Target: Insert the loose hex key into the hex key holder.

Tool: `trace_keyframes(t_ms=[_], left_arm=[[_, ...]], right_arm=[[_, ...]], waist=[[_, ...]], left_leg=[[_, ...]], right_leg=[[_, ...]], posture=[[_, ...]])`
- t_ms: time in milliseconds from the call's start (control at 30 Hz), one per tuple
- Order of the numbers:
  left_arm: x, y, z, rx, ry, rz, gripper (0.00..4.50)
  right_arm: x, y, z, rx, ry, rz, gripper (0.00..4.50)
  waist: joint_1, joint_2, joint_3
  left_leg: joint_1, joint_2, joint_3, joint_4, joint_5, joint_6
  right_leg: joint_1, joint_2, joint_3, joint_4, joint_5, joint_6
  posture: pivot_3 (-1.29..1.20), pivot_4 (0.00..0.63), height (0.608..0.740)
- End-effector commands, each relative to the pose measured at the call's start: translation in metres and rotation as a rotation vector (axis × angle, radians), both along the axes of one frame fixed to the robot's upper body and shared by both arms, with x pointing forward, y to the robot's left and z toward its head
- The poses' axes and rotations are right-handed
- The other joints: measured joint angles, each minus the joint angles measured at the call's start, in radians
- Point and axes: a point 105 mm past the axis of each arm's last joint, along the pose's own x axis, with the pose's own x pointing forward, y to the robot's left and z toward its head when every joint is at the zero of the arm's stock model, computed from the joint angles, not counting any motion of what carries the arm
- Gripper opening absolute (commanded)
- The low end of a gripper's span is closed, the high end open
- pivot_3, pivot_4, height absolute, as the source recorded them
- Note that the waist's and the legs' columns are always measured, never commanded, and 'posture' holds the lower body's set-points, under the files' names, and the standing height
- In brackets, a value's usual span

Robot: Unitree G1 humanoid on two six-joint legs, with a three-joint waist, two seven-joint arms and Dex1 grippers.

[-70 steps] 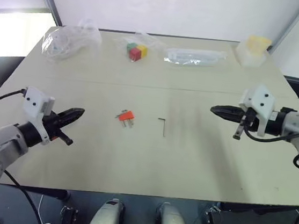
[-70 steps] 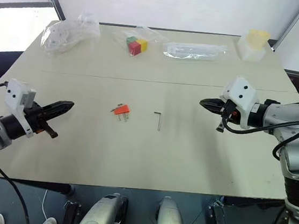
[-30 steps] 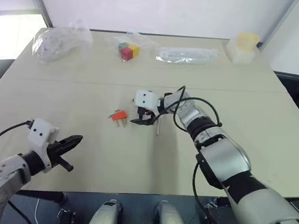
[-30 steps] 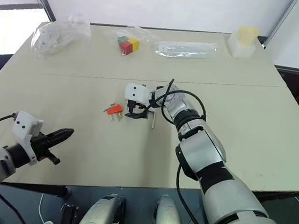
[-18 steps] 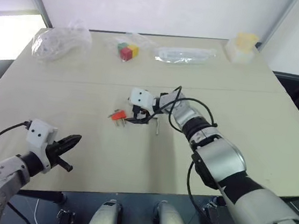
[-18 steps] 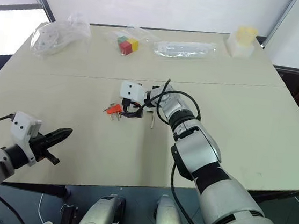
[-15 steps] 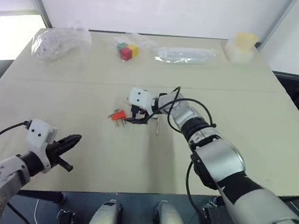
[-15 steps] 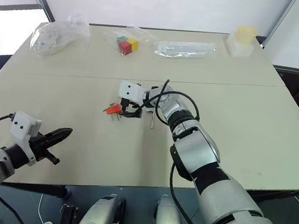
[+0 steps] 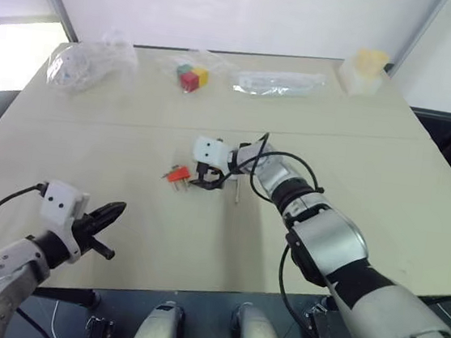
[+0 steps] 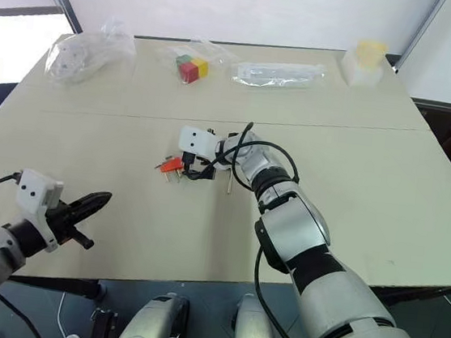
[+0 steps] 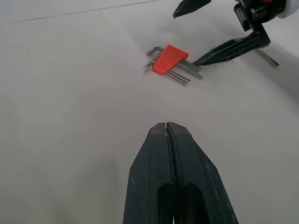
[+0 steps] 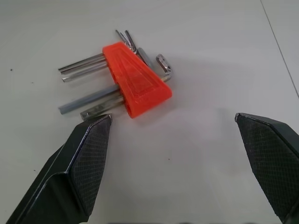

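The left gripper (image 9: 113, 210) waits pressed shut, near the table's front edge. Farther, the right gripper (image 12: 175, 140) spreads wide around the hex key holder (image 12: 134, 80), probably to steady it; the loose hex key (image 10: 230, 181) lies beside.

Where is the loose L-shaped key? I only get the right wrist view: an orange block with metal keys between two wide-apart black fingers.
Observer: The loose hex key lies flat on the table, beside the right gripper, on the side away from the hex key holder.
Visitor: Is the other arm holding anything?
Observer: No. The left gripper is shut on nothing, near the table's front edge, well apart from the holder.
Visitor: Anything else on the table?
Observer: Along the far edge, coloured cubes in clear plastic.
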Motion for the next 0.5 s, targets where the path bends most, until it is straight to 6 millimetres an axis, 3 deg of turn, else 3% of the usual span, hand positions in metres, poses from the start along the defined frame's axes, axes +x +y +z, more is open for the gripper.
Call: trace_keyframes(t_ms=[33, 333, 500], left_arm=[[-0.002, -0.001, 0.009, 0.006, -0.037, 0.003, 0.00], [-0.003, -0.002, 0.009, 0.008, -0.034, 0.003, 0.00], [-0.001, -0.003, 0.009, 0.011, -0.037, 0.002, 0.00]], right_arm=[[-0.005, 0.011, 0.003, 0.045, 0.026, 0.017, 4.40], [-0.010, 0.029, 0.007, 0.125, 0.062, 0.016, 4.40], [-0.011, 0.013, -0.020, 0.091, 0.108, -0.040, 4.40]], waist=[[-0.001, 0.000, 0.000], [-0.009, 0.000, 0.000], [-0.017, 0.000, 0.000]], left_leg=[[0.000, 0.000, 0.000, 0.000, 0.000, 0.000], [0.000, 0.000, 0.000, 0.000, 0.000, 0.000], [0.000, 0.000, 0.000, 0.000, 0.000, 0.000]], right_leg=[[0.000, 0.000, 0.000, 0.000, 0.000, 0.000], [0.000, 0.000, 0.000, 0.000, 0.000, 0.000], [0.000, 0.000, 0.000, 0.000, 0.000, 0.000]], posture=[[0.00, 0.150, 0.740], [0.00, 0.150, 0.740], [0.00, 0.150, 0.740]])
